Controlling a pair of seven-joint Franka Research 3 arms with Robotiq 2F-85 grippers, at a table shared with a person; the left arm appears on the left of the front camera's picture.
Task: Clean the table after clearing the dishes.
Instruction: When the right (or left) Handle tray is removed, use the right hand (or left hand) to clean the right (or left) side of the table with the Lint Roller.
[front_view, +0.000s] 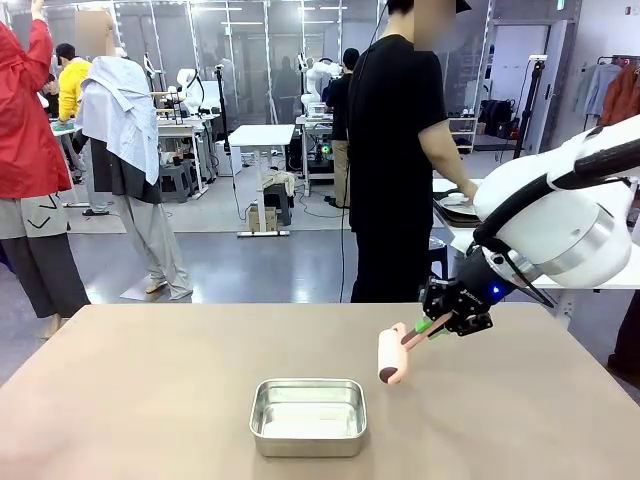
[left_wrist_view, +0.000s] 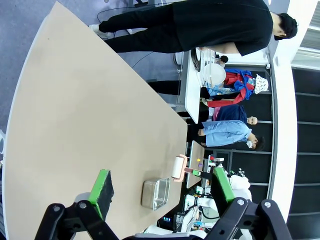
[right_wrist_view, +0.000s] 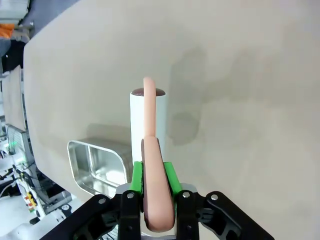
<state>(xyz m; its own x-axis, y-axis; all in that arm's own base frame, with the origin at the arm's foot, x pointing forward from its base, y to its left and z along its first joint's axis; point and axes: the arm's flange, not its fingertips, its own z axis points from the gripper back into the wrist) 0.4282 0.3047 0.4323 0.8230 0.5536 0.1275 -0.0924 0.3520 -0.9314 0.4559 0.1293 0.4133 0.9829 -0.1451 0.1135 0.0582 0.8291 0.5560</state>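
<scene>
The wide beige-brown matte bench (front_view: 150, 380) carries a shallow rectangular steel pan (front_view: 308, 415) near the middle of its near edge. Just right of the pan and a little farther off is a lint roller with a white drum and a salmon-pink handle (front_view: 392, 358). The right jaws are clamped on its handle, with the green pads (right_wrist_view: 137, 175) pressed to either side. The drum points down and left towards the bench top; whether it touches cannot be told. The left jaws stand wide apart with nothing between them, their green pads (left_wrist_view: 102, 189) high above the left part of the bench. The round white plates (left_wrist_view: 212, 74) are off the bench, on a white side table (left_wrist_view: 192, 97) at the far right. A person in black (front_view: 390, 150) stands there with a hand at a dark tray (front_view: 452, 208).
</scene>
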